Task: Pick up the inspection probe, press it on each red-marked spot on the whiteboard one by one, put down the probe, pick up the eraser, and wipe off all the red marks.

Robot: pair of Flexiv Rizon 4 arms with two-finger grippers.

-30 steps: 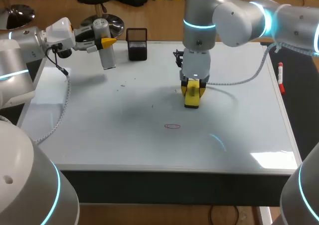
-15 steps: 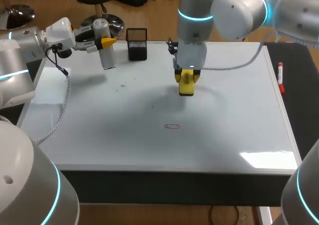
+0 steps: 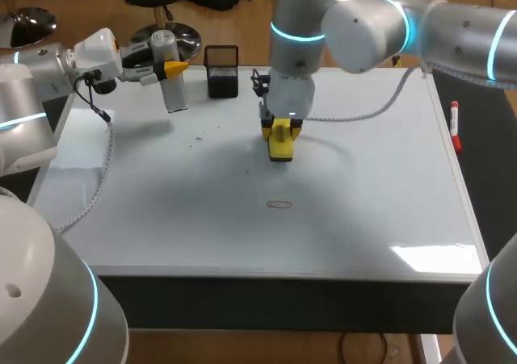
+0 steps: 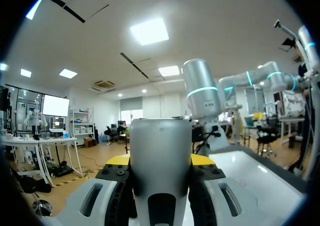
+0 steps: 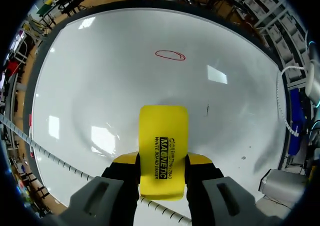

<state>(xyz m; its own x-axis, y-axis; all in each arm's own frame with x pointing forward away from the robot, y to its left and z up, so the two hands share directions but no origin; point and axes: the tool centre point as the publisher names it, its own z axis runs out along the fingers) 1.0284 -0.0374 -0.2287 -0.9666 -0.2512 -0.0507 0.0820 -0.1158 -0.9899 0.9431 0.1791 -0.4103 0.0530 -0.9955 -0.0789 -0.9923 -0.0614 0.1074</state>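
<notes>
Whiteboard (image 3: 161, 211), mesh holder (image 3: 222, 75), red mark (image 3: 279, 204)

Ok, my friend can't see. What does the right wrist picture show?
The right hand grips a yellow eraser between its two fingers, over a whiteboard. Ahead of it, one red oval mark is drawn on the board.

Yellow eraser (image 5: 163, 148), red oval mark (image 3: 279, 205) on white whiteboard (image 3: 161, 219), silver-grey probe (image 4: 160, 161), black holder (image 3: 221, 72).

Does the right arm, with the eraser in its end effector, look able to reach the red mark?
Probably yes. The right end effector is shut on the eraser, and only bare whiteboard lies between it and the red mark.
</notes>
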